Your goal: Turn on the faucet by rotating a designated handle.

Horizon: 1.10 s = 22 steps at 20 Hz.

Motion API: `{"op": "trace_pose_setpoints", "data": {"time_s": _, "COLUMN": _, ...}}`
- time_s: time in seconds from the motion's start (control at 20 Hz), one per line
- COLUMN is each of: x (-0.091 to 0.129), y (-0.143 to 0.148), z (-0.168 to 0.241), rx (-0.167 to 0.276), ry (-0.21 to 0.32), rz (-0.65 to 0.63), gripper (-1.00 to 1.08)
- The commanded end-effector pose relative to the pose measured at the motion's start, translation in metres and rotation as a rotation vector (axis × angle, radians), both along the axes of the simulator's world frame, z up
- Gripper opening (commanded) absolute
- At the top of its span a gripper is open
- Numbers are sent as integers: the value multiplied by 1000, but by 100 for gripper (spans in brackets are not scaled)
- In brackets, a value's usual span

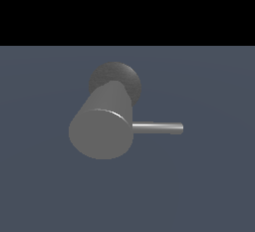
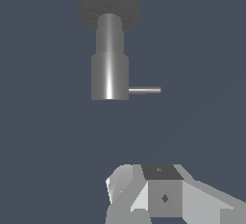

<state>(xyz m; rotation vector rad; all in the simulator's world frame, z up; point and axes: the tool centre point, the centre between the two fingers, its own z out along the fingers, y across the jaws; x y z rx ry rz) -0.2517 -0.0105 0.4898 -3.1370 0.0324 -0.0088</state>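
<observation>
Approach step, nothing touched yet. The faucet [image 1: 102, 126] stands on the blue-grey floor, the handle [image 1: 158, 127] juts toward the exterior view's right. Tool [image 2: 163, 194] well apart; open/closed I cannot tell. Next: reach the rod's tip.

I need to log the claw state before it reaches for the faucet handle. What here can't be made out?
- Claw: wrist view shows only part of it, cut by the picture's edge; fingertips unseen, so open or shut is unclear. Absent from the exterior view.
- Faucet base: exterior view, partly hidden behind the cylinder.
</observation>
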Motion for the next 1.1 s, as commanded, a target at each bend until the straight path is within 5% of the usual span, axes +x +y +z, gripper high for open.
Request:
{"op": "trace_pose_setpoints", "data": {"time_s": 0.0, "x": 0, "y": 0, "z": 0, "rx": 0, "ry": 0, "rz": 0, "gripper": -100}}
{"op": "trace_pose_setpoints", "data": {"time_s": 0.25, "x": 4, "y": -5, "z": -2, "rx": 26, "ry": -1, "rz": -27, "gripper": -100}}
{"op": "trace_pose_setpoints", "data": {"time_s": 0.5, "x": 16, "y": -18, "z": -8, "rx": 104, "ry": -3, "rz": -108, "gripper": -100}}
{"op": "trace_pose_setpoints", "data": {"time_s": 1.05, "x": 52, "y": -76, "z": -42, "rx": 418, "ry": -11, "rz": -432, "gripper": -100}}
